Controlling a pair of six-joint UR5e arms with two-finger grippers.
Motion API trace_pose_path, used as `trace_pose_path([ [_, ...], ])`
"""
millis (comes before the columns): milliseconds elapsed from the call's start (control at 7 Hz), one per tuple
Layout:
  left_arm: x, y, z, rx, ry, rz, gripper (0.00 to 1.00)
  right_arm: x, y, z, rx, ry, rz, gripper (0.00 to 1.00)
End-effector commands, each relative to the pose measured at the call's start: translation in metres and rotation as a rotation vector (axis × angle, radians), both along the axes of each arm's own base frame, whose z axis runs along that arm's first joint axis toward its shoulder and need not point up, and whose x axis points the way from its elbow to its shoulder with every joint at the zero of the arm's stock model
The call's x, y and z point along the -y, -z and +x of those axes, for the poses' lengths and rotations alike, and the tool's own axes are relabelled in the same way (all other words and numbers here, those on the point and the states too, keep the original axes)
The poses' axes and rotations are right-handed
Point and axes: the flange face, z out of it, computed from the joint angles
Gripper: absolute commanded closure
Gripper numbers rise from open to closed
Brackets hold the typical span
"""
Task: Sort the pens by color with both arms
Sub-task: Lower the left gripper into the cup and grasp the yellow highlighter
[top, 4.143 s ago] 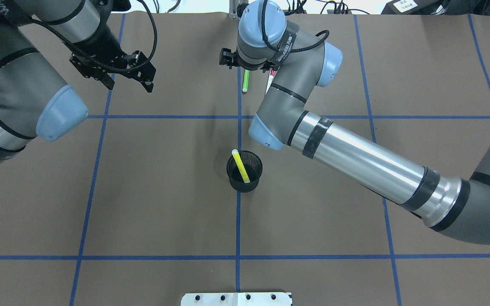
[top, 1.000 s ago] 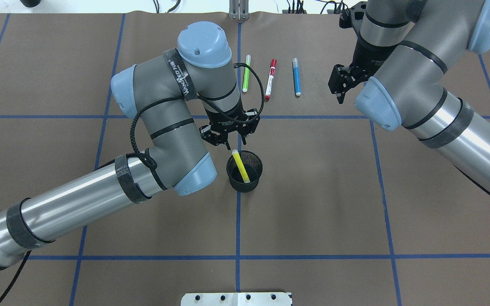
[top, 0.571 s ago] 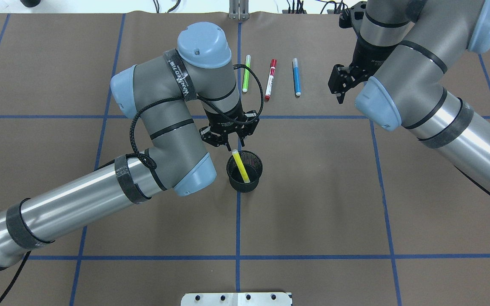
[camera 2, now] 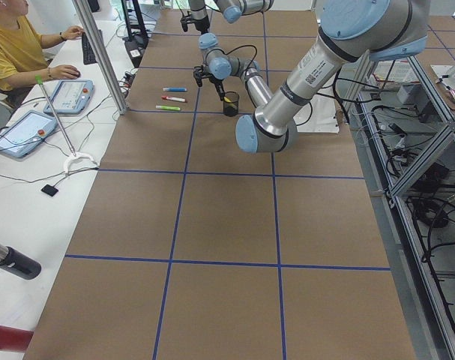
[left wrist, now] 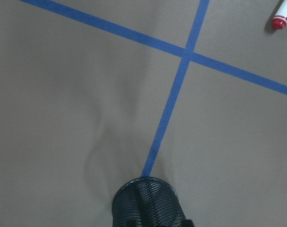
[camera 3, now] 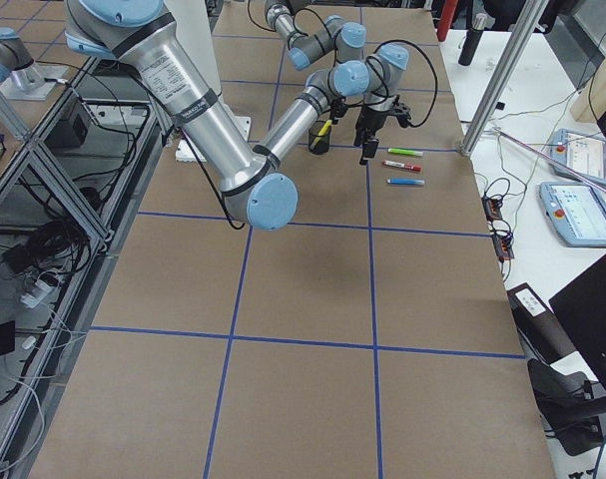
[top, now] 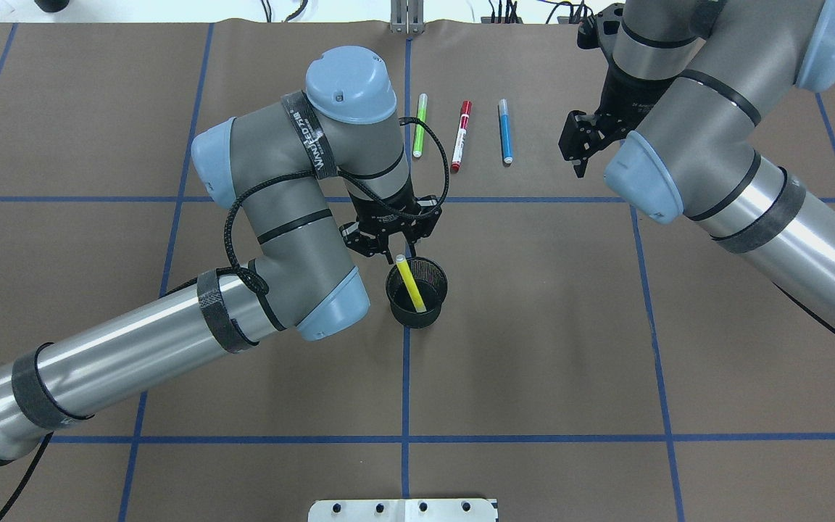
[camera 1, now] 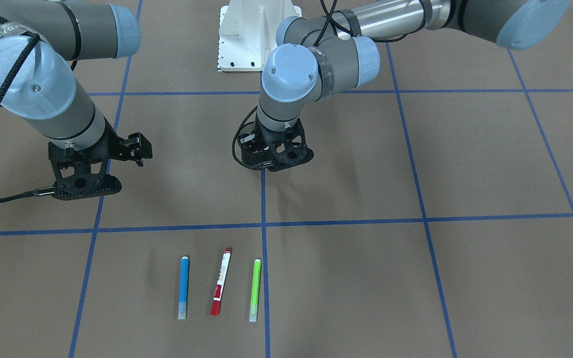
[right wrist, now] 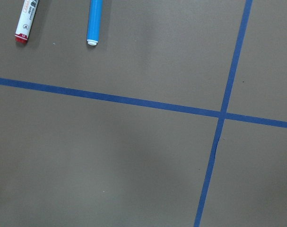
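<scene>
While three slim coloured marker pens (top: 460,135) lie upper centre on brown blue-taped paper (top: 533,326), one yellow pen (top: 410,284) leans in one black mesh cup (top: 417,317); left claw (top: 392,246), right claw (top: 574,163) released.

The table cover (top: 533,326) is matt brown paper, faintly creased just beside the black wire-mesh cup (top: 406,316), and crossed by smooth blue tape (top: 405,391). The yellow pen (top: 410,283) inside the cup looks like smooth plastic, as do the green pen (top: 420,130), red pen (top: 460,141) and blue pen (top: 505,134) lying apart from the cup. The left arm (top: 135,341) and right arm (top: 809,239) show satin silver metal tubes, matt grey housings and smooth light-blue caps.
</scene>
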Motion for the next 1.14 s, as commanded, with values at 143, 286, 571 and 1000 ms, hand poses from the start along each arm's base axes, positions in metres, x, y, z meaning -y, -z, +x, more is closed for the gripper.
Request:
trace_pose_path([
  [143,-0.002,-0.001,0.001,0.0,-0.003,0.0,0.67,0.0,-0.001,0.0,-0.001,0.0,-0.002,0.0],
  [286,-0.002,-0.001,0.001,-0.001,-0.004,0.002,0.82,0.0,0.0,-0.001,0.001,0.002,0.001,0.0],
  [571,-0.004,0.004,-0.003,-0.012,-0.003,0.012,1.0,-0.001,-0.001,-0.002,-0.002,0.002,-0.001,0.0],
  [1000,-0.027,0.026,-0.046,-0.058,0.008,0.058,1.0,-0.001,0.001,-0.002,-0.001,-0.005,-0.001,0.0],
])
